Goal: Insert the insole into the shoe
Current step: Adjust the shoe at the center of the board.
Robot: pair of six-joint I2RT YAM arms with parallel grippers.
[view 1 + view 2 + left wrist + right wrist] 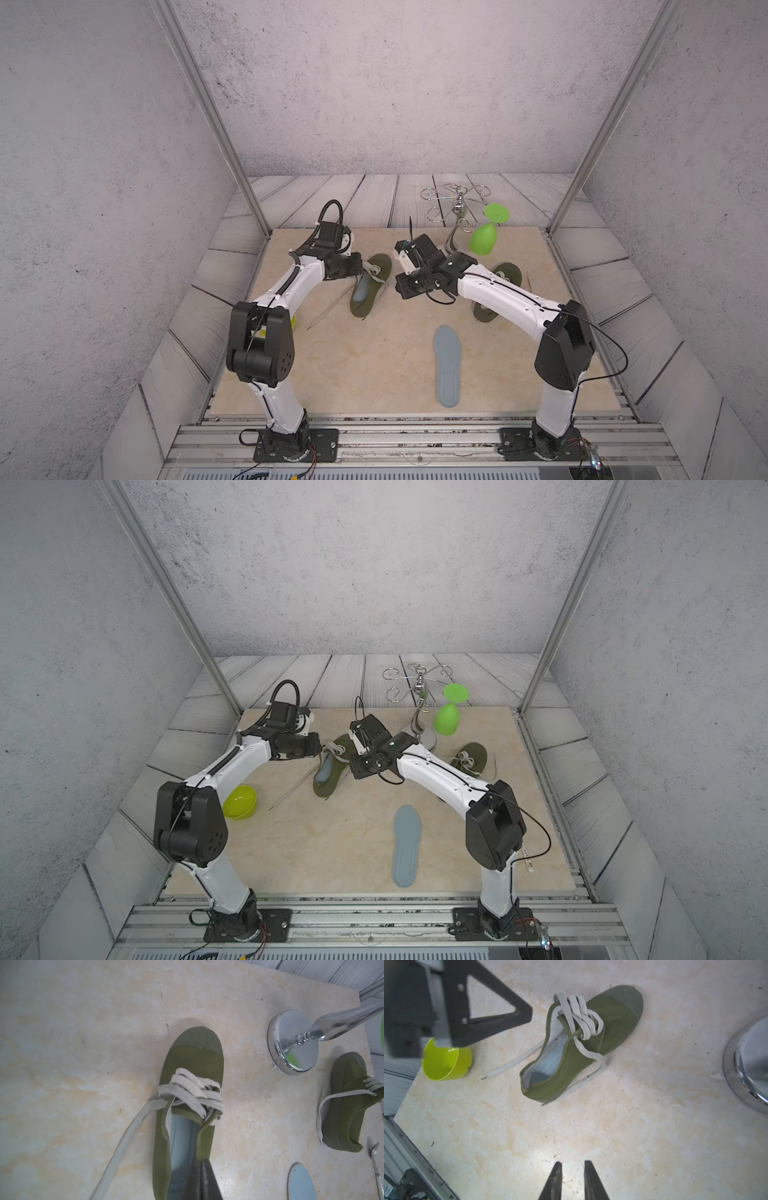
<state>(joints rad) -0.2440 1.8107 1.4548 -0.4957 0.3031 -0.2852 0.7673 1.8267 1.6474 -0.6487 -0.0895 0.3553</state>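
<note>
My left gripper (200, 1163) is pressed shut, with its tip in the air above the shoe (191, 1059). A blue insole (182, 1142) lies inside the shoe, under the laces. My right gripper (572, 1165) hangs over the mat (654, 1126) near the shoe, jaws a little apart, holding nothing. A second insole (448, 365) lies flat, well apart from the shoe.

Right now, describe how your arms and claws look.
Both the left arm and right arm have white link shells joined by bulky black joint housings. Thin black cables are tied along them, and they stand on black base plates. The left claw and right claw are dark and taper to points.
</note>
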